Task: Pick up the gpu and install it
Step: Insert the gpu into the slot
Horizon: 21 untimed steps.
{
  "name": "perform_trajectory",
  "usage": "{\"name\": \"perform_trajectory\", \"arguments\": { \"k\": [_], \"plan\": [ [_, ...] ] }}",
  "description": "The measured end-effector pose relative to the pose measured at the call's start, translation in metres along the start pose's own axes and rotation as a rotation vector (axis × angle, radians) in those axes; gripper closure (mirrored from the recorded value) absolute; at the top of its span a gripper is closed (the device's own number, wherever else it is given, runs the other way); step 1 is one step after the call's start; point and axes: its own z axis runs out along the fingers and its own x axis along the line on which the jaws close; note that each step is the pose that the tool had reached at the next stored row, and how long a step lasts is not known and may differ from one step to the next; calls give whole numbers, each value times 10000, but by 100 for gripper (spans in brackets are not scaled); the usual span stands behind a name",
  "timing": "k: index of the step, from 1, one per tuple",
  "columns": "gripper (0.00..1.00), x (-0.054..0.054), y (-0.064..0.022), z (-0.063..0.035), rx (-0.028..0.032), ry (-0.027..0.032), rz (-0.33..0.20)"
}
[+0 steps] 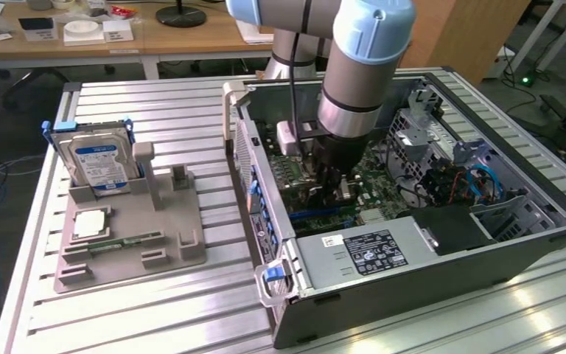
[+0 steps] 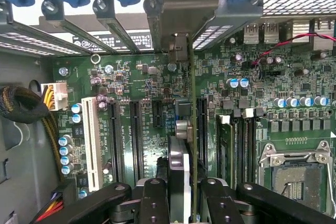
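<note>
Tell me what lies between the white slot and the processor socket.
In the wrist view: black slots, the gpu standing on edge, and memory slots.

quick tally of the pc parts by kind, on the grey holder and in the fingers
hard drive, upright in the grey holder: 1
memory stick, flat on the holder: 1
cpu chip, flat on the holder: 1
gpu, edge-on in the fingers, over the motherboard: 1
total: 4

We see our arm (image 1: 362, 66) reaching straight down, wrist vertical. Our gripper (image 2: 181, 192) points downward with its two black fingers (image 2: 154, 203) drawn close together, clamped on the edge of the thin card (image 2: 190, 129) between them.
</note>
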Motion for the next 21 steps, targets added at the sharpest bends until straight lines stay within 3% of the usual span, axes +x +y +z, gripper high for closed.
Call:
{"name": "perform_trajectory", "arguments": {
  "k": [21],
  "plan": [
    [72,1,1,30,-1,0,0]
  ]
}}
